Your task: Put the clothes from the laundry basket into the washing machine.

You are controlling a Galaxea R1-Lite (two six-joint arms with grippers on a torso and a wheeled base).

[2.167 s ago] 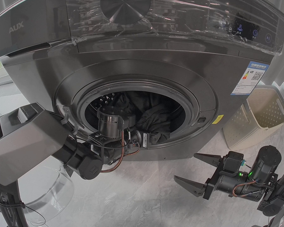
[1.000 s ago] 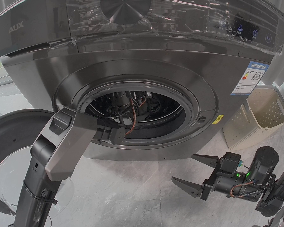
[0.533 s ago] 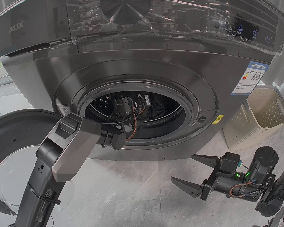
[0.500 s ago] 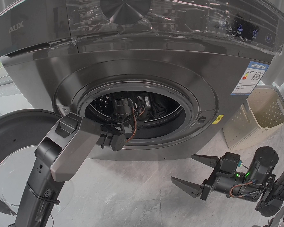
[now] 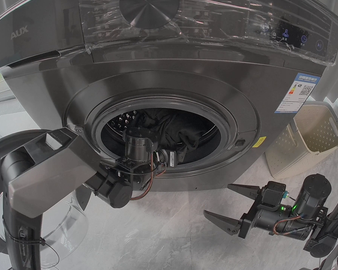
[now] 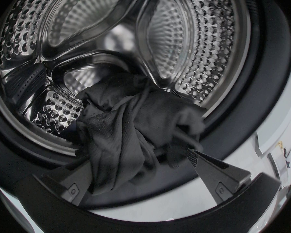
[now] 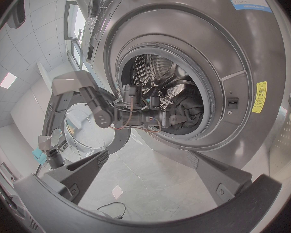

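My left tool waits spread apart at the mouth of the washing machine — the dark garment lies loose just ahead of it, inside the drum lip, so I judge it delivered. Right tool hangs apart too.

a laundry area, like one in a home. a large grey front-loading washing machine fills the middle of the head view, standing on pale marbled floor tiles, with a cream perforated laundry basket beside it at the right edge.
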